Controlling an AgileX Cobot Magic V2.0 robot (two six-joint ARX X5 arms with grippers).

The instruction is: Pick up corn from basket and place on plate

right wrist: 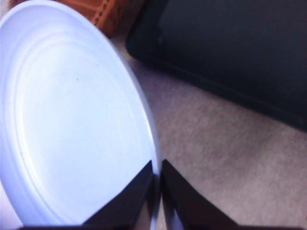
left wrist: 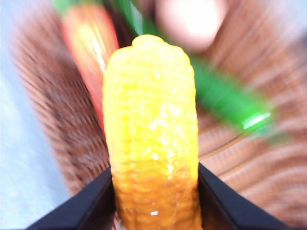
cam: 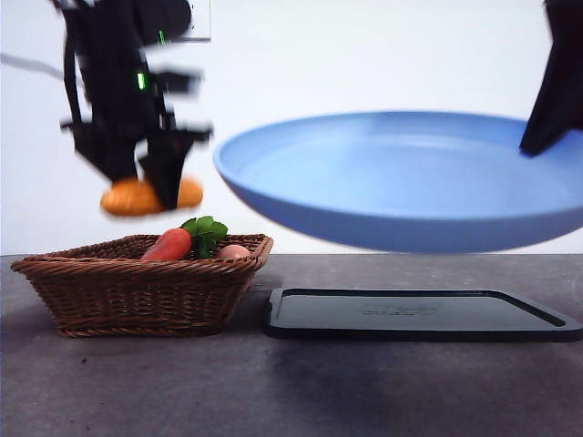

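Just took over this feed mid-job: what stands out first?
The big light-blue plate held tilted in the air above the black tray, its rim pinched by the right gripper. Beside it, the left gripper holds the yellow corn above the wicker basket, where a carrot remains.

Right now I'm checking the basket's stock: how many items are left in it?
3 visible: a carrot with green leaves, a pale round item and a long green vegetable, all in the basket. More may hide below its rim. The corn is already lifted out.
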